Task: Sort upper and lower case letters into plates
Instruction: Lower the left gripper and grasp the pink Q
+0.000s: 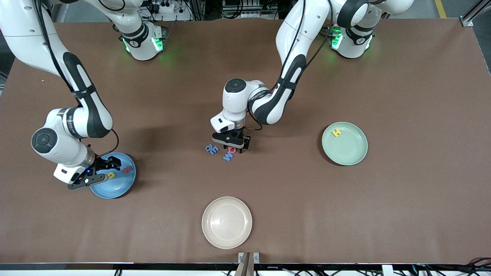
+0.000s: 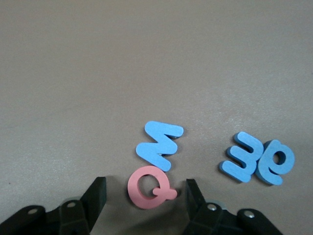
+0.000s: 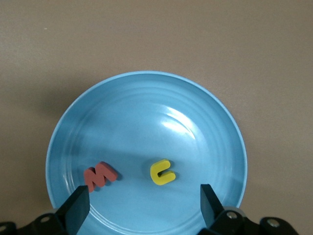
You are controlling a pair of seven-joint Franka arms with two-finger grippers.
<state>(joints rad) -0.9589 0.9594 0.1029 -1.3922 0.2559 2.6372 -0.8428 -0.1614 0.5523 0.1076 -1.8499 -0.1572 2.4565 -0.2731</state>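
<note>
My left claw (image 2: 146, 196) straddles the pink Q (image 2: 150, 187) on the desk, fingers part-closed, not gripping; I should centre before squeezing. My right claw (image 3: 142, 205) waits wide over the blue plate (image 3: 205, 122).

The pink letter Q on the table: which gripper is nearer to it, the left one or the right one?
Left. The left gripper has its open fingers on either side of the pink Q. The right gripper, open, is over the blue plate, at the right arm's end of the table.
</note>
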